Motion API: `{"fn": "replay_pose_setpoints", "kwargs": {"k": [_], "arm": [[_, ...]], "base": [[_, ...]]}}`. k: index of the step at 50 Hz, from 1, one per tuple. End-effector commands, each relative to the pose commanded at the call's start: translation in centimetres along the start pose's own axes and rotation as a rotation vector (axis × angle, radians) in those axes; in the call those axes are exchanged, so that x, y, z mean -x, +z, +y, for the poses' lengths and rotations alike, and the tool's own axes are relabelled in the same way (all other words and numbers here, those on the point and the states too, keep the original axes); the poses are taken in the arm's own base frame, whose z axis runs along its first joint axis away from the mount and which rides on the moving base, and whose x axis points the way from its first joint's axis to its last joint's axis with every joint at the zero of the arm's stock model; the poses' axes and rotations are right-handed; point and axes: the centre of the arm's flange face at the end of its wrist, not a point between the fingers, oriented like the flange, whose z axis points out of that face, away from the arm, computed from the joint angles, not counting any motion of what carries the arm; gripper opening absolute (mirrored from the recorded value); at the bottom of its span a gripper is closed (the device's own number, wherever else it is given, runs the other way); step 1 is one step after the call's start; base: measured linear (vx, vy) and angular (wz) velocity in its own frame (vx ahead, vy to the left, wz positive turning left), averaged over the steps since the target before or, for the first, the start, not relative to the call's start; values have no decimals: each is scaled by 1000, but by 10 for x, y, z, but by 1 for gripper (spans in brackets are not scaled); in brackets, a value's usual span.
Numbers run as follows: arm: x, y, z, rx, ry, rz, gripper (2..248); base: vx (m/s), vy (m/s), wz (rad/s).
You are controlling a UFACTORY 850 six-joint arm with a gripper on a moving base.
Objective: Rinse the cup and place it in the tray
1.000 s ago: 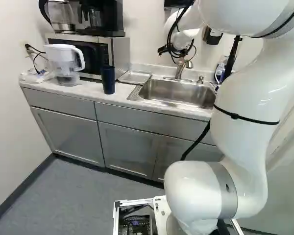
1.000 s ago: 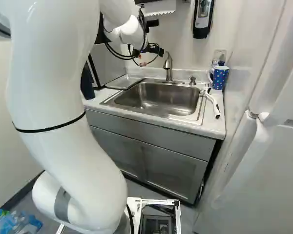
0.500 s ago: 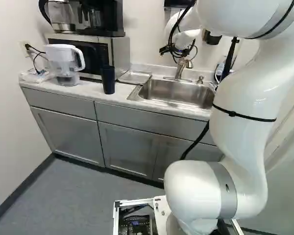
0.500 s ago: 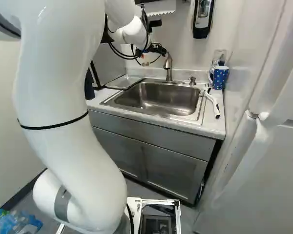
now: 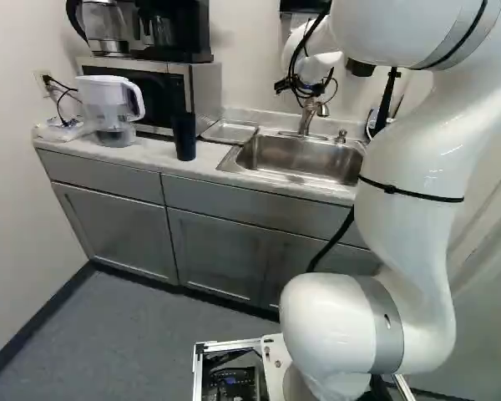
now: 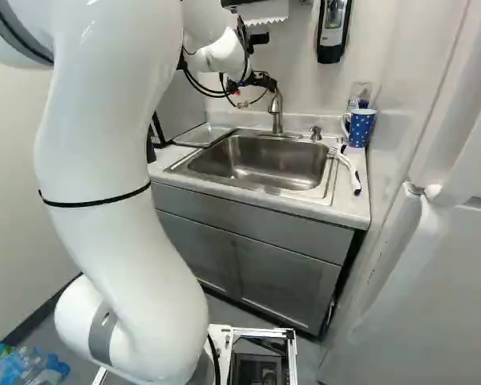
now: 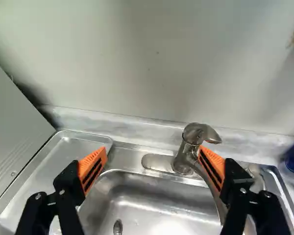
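The job looks like it is at the start, or close to it, but I can't tell if any cup has been rinsed. There are two cups, and I can't be sure which one is meant. A dark blue cup point(image 5: 184, 136) stands upright on the counter point(image 5: 154, 150), near the tray point(image 5: 230, 133), and a blue mug with dots point(image 6: 359, 127) stands on the other side of the sink point(image 6: 305, 164). No cup is in the tray, and I see no water coming from the tap point(image 7: 192, 139). The robot's hand point(image 7: 153, 149) is wide open over the sink and grips nothing. What is left, I think, is to get the cup, wash it under the water and put it in the tray. The tap is what gets in the way, because it sticks up close to one finger and the hand could bump it. A brush point(image 6: 351, 173) and a soap pump point(image 6: 316, 133) are near the mug, so getting that one would take care. A white jug point(image 5: 108, 104) and a microwave point(image 5: 202, 92) are past the dark cup.
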Motion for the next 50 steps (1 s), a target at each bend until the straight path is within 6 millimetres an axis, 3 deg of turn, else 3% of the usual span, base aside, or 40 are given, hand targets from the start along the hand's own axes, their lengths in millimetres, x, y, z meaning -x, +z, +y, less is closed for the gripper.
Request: {"fn": "replay_pose_setpoints", "kwargs": {"k": [50], "arm": [[-15, 28, -1, -1, -1, 59, 247]], "base": [[0, 0, 0]]}}
